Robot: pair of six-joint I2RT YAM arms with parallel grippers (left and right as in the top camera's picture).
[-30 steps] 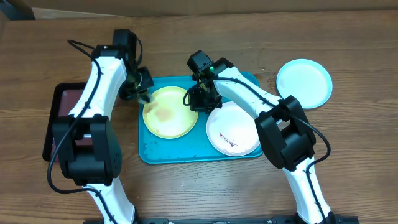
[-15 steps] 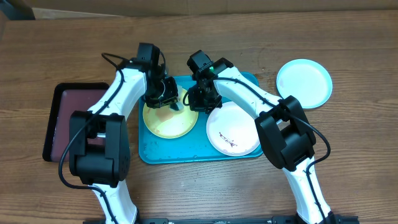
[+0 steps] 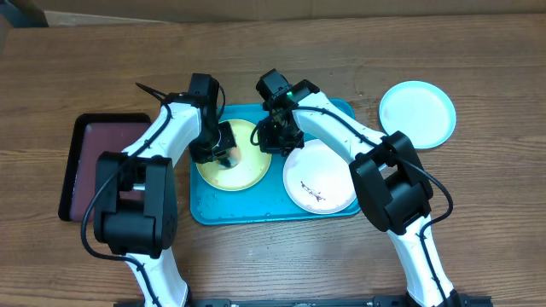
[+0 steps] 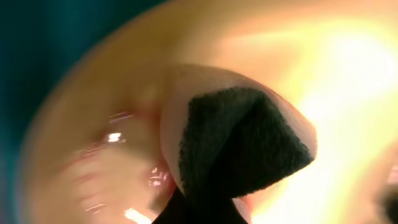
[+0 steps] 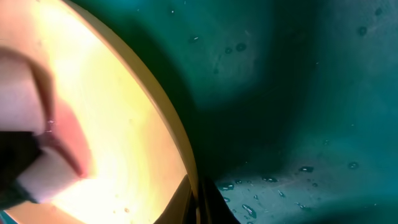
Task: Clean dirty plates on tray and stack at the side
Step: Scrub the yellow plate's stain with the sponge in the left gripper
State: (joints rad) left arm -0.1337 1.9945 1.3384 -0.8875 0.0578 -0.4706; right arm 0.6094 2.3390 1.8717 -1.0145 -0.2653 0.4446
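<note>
On the turquoise tray point(image 3: 256, 209), my left gripper point(image 3: 223, 153) clamps a sponge point(image 4: 242, 143) against the yellow-green plate point(image 3: 243, 175); my right gripper point(image 3: 271, 136) pinches its rim.

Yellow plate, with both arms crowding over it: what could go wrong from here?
1. The left fingers press a sponge on the yellow plate right beside the right fingers, so the arms might bump.
2. The tray is wet with droplets. If the right fingers, which seem to pinch the rim, slip, the plate may skid.
3. The smeared white plate lies close and could get shoved.
</note>
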